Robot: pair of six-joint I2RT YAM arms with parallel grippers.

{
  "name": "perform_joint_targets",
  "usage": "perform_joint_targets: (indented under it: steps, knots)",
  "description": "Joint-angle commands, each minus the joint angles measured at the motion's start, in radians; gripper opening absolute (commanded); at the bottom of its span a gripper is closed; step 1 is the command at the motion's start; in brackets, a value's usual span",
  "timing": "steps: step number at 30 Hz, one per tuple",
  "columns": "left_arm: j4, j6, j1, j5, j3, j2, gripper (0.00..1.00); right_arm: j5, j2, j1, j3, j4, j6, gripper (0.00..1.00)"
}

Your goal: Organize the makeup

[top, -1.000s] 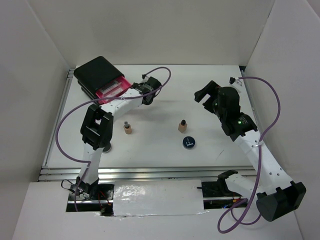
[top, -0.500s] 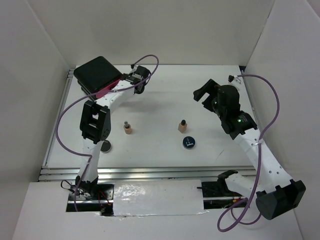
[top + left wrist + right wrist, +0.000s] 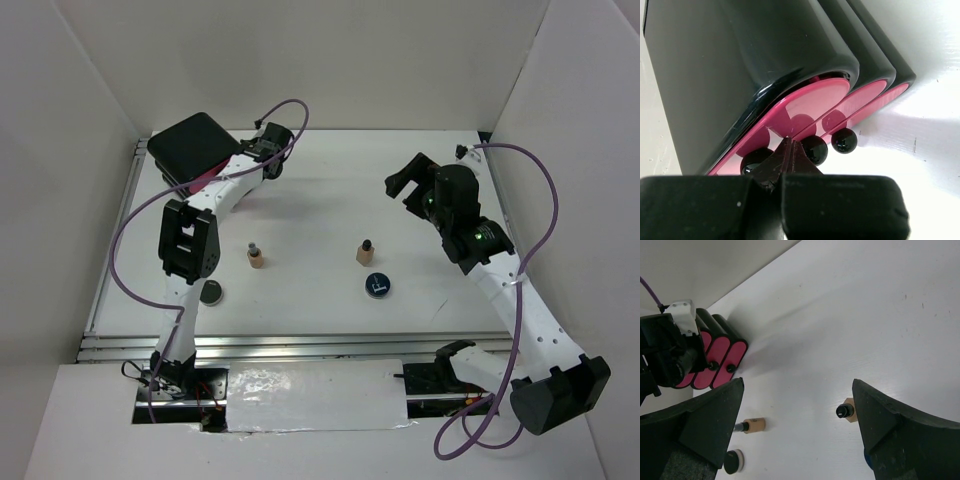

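Note:
The makeup lies out on the white table: one tan bottle (image 3: 256, 257) (image 3: 752, 425), a second tan bottle (image 3: 366, 252) (image 3: 846, 411), a blue-rimmed compact (image 3: 377, 285) and a black compact (image 3: 211, 292) (image 3: 733, 461). My left gripper (image 3: 242, 160) (image 3: 790, 143) is shut, and its tips rest against the top pink drawer front (image 3: 805, 107) of the black box (image 3: 195, 145), between two black knobs. Above the table's right half hangs my right gripper (image 3: 408, 180) (image 3: 796, 385), open and holding nothing. One tan bottle shows just inside its right finger.
The black box (image 3: 715, 357) stands at the back left corner with all three pink drawer fronts flush. White walls close in the table at the back and both sides. Purple cables loop over both arms.
The pink drawer that stood pulled out has slid back into the box, with my left gripper moving back and left against it. The right gripper has barely shifted.

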Motion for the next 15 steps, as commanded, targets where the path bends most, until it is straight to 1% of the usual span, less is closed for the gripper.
perform_joint_targets:
  steps: [1, 3, 6, 12, 15]
  knots:
    - [0.014, 0.012, 0.015, -0.005, 0.016, 0.000, 0.00, 0.012, -0.003, -0.003, 0.027, 0.005, -0.014, 0.97]
    - [0.037, 0.029, 0.016, -0.025, -0.008, -0.006, 0.02, 0.015, -0.008, -0.004, 0.021, 0.005, -0.011, 0.98]
    - [0.029, 0.015, 0.030, -0.005, -0.011, -0.014, 0.01, 0.014, -0.016, -0.003, 0.018, 0.003, -0.014, 0.98]
    - [0.055, 0.035, 0.038, -0.002, -0.033, -0.042, 0.03, 0.003, -0.029, -0.004, 0.001, 0.006, -0.009, 0.98]
    - [0.057, 0.038, 0.038, 0.003, -0.056, -0.057, 0.07, 0.003, -0.039, -0.003, -0.007, 0.008, -0.008, 0.98]
